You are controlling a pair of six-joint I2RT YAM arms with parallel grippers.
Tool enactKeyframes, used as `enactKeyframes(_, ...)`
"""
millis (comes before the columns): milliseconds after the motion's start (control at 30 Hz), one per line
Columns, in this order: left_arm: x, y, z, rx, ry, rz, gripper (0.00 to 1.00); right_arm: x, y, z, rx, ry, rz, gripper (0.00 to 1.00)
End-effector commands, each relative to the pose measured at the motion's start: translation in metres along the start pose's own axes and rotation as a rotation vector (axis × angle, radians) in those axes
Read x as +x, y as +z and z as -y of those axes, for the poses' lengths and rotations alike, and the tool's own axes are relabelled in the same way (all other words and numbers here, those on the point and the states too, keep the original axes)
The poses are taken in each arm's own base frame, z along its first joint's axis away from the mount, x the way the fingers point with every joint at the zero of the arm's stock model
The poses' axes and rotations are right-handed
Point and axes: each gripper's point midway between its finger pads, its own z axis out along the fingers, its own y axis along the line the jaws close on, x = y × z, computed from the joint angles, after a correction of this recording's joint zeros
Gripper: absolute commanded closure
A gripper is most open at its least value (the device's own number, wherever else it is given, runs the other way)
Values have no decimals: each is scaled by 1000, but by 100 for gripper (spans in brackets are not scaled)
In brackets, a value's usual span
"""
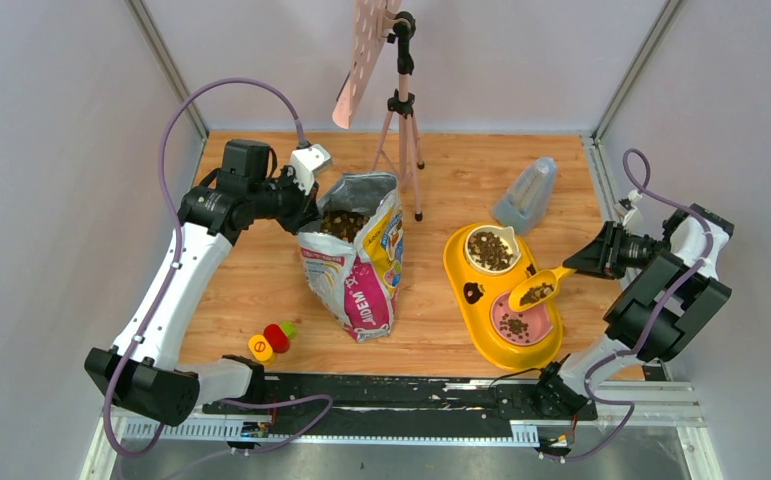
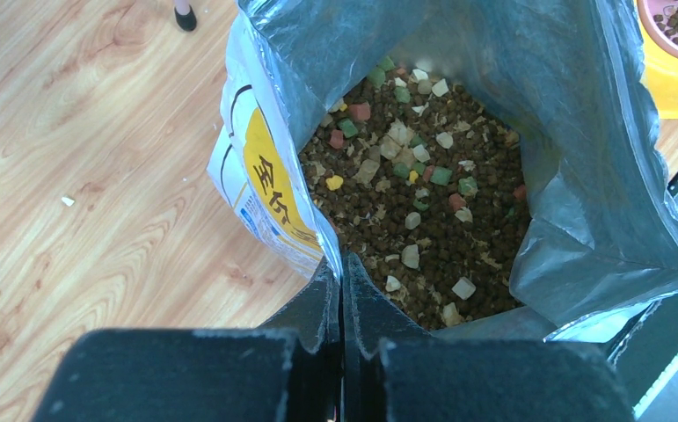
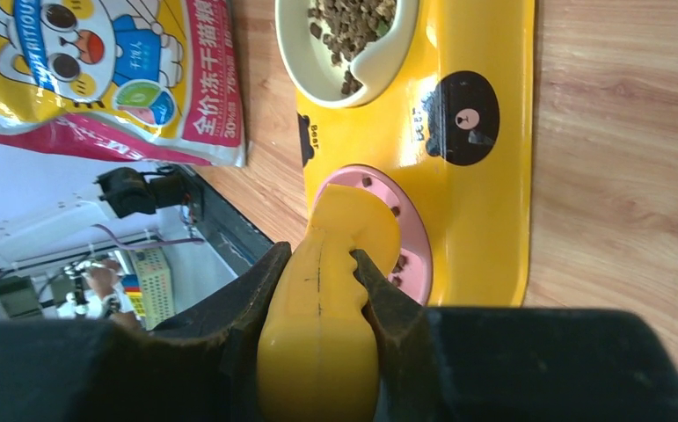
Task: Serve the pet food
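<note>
Over the wooden table [image 1: 461,180], your right claw [image 1: 583,264] pinches the yellow scoop [image 3: 317,369] by its handle. Just past its fingertips the pet food [image 1: 536,294] sits heaped in the cup, above the pink bowl [image 3: 414,242]. Tip too fast or off-centre and pellets could scatter past the rim. The heap itself points nowhere; the scoop's long axis runs straight out from the claw. Farther off, the left claw [image 2: 342,286] is pressed together on the bag [image 2: 265,176] edge.

**Both claws clamped, arms bent inward**

My left arm reaches far forward, then bends right at the elbow. Its left claw [image 2: 341,274] is pinched flat on the bag [image 1: 356,285] rim. My right arm folds back on itself, wrist pointing left. The right claw [image 3: 319,257] grips the scoop [image 3: 317,352] handle.
</note>
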Motion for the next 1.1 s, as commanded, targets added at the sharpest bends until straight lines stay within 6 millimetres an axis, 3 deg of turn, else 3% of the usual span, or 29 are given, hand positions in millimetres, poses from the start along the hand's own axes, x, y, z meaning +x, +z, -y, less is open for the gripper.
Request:
enactKeyframes(0, -52, -14, -3, -21, 103, 195, 100, -1, -12, -3, 75, -154, -3, 100)
enactKeyframes(333, -50, -12, -1, -19, 92, 208, 100, 0, -24, -12, 260, -392, -92, 100)
enactKeyframes(667, -51, -10, 2, -3, 87, 231, 100, 8, -4, -48, 458, -764, -162, 100)
enactKeyframes(900, -48, -8, 4, 5, 72, 241, 100, 10, -8, -78, 483, -862, -133, 100)
enactKeyframes(1067, -48, -8, 5, 8, 63, 248, 100, 36, -1, -98, 371, -857, -190, 100)
